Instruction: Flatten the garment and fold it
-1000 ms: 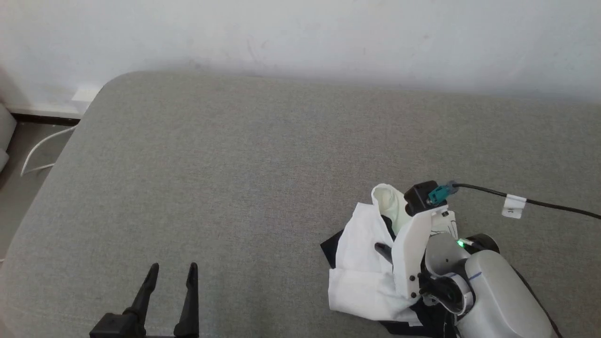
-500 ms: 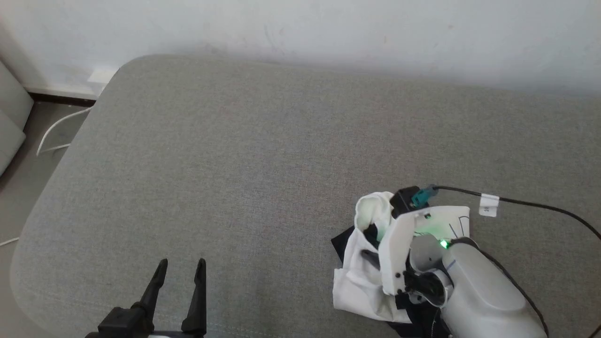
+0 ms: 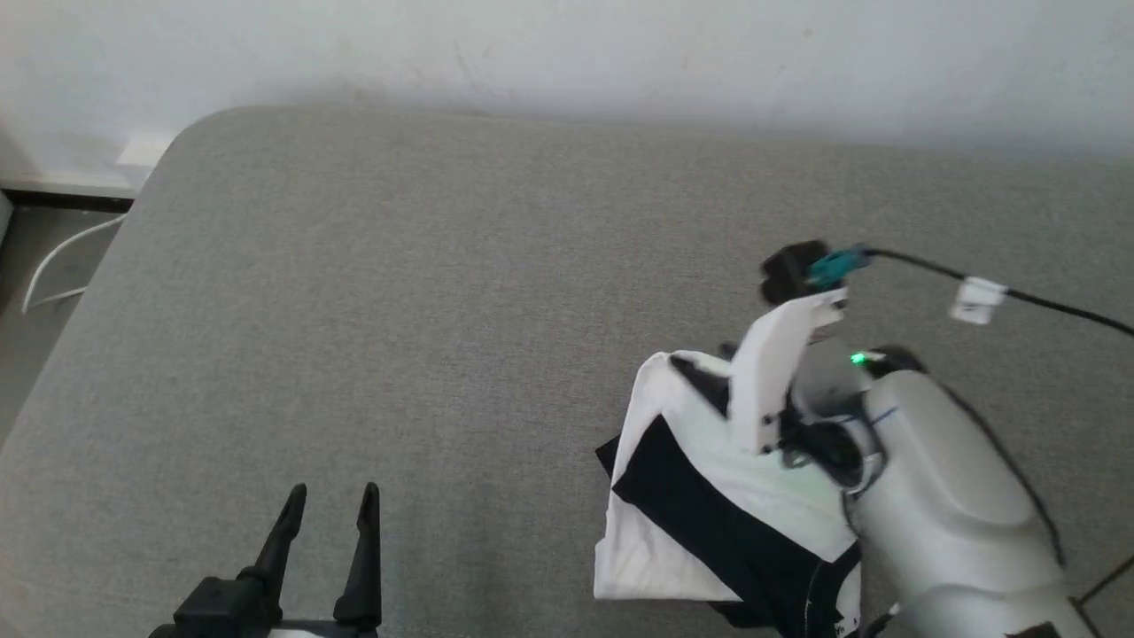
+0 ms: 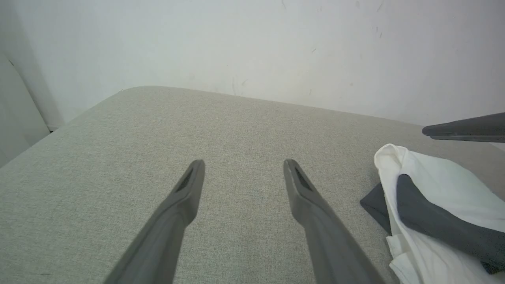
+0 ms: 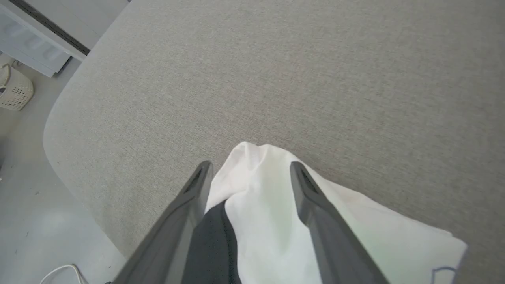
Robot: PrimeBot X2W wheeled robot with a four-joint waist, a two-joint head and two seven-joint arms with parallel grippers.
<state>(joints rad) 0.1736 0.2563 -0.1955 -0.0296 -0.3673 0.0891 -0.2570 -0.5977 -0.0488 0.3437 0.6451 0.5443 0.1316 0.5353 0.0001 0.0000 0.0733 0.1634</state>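
Note:
The garment (image 3: 700,452) lies bunched on the grey cushion at the lower right, white with a black sleeve (image 3: 709,523) slanting across it. My right arm's wrist (image 3: 780,381) hangs over its far edge. In the right wrist view my right gripper (image 5: 250,165) is open, its fingers (image 5: 311,205) straddling a white fold of the garment (image 5: 260,197) without clamping it. The left wrist view shows one right finger (image 4: 461,130) above the garment (image 4: 434,185). My left gripper (image 3: 333,492) stands open and empty at the lower left, clear of the cloth, also seen as the left gripper (image 4: 243,163).
The grey cushion (image 3: 443,310) stretches wide to the left and back, up to a white wall. Its rounded left edge drops to a floor with a white cable (image 3: 53,266). A black camera cable (image 3: 1045,297) trails from the right wrist. A plastic basket (image 5: 14,92) stands on the floor.
My right gripper has gone from shut on the garment to open and has shifted a little. The cloth has dropped and spread flatter, a black sleeve now showing. The head camera shifted slightly.

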